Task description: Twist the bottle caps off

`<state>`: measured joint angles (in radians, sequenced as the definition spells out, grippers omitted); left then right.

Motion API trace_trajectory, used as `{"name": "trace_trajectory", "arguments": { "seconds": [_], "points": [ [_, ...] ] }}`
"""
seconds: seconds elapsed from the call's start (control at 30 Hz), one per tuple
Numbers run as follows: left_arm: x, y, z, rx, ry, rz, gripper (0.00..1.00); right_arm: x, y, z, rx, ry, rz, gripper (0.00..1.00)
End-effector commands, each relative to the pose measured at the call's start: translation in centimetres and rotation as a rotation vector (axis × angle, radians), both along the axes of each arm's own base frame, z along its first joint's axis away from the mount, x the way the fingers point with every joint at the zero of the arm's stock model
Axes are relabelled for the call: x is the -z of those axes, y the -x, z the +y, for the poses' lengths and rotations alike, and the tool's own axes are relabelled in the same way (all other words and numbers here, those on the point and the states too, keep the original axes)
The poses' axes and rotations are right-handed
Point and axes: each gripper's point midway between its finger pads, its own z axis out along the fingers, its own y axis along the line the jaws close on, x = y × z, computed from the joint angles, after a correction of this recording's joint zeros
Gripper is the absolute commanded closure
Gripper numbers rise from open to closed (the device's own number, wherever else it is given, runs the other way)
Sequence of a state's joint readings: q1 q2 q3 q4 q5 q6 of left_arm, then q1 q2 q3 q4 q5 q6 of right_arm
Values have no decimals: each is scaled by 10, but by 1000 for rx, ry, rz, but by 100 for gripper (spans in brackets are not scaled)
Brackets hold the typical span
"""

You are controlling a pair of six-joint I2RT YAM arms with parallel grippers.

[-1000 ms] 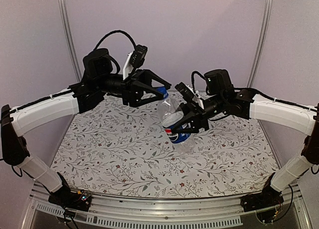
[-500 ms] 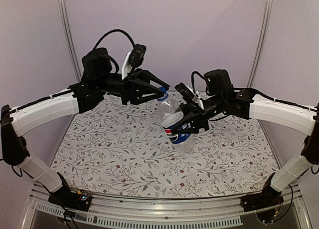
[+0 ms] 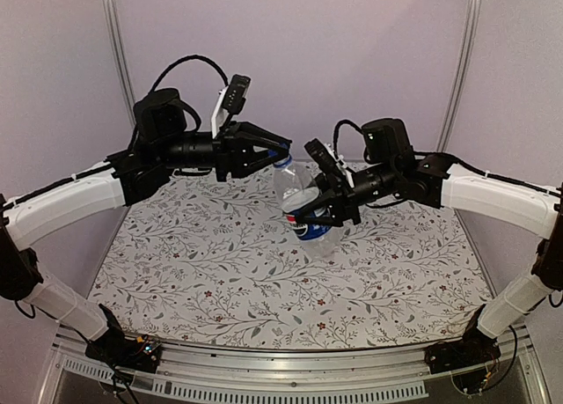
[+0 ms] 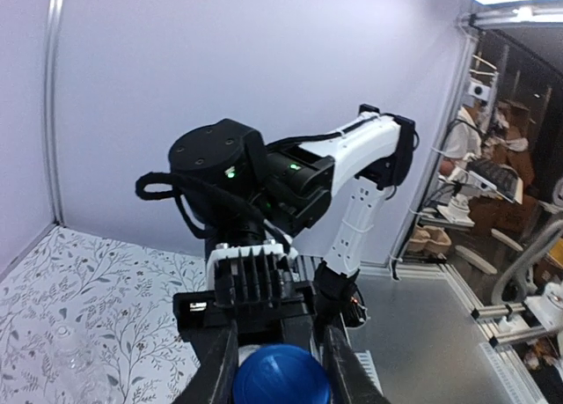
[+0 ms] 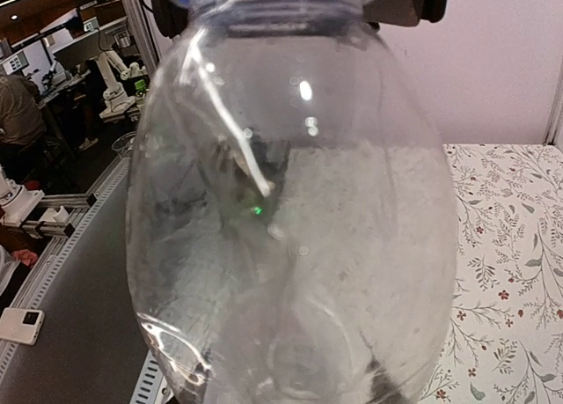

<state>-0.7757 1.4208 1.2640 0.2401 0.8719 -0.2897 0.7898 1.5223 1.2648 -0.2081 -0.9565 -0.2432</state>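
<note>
**While the right tool (image 3: 310,217) clamps the bottle (image 3: 297,193), the left tool (image 3: 283,156) pinches its blue cap (image 3: 283,163)**

Beneath the bottle spreads the floral worktop (image 3: 220,272). The left arm (image 3: 70,197) reaches in at the bottle's cap end, and the right arm (image 3: 493,193) from the opposite side. The clear bottle is tilted, neck towards the left arm. The right tool is closed around its blue-labelled lower body — in the right wrist view the bottle (image 5: 290,202) fills the frame. The left tool (image 4: 280,373) is shut on the blue cap (image 4: 281,379) — one finger either side.
</note>
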Motion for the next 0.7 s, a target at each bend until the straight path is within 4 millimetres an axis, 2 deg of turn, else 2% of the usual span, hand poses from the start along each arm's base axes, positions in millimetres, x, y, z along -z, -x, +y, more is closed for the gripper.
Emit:
{"name": "trace_trajectory", "arguments": {
  "seconds": [0.0,0.13,0.23,0.53,0.67],
  "points": [
    [-25,-27,14,-318,53,41,85,6,-32,1,188,71,-10,63],
    [-28,-44,24,-520,51,89,85,9,-43,1,245,96,-13,64],
    [-29,-52,31,-593,56,122,84,12,-47,1,265,108,-14,64],
    [-17,-65,23,-652,4,178,83,18,-55,0,307,135,-16,67],
    [-18,-69,23,-666,0,179,83,18,-52,0,289,128,-18,67]
  ]
}}
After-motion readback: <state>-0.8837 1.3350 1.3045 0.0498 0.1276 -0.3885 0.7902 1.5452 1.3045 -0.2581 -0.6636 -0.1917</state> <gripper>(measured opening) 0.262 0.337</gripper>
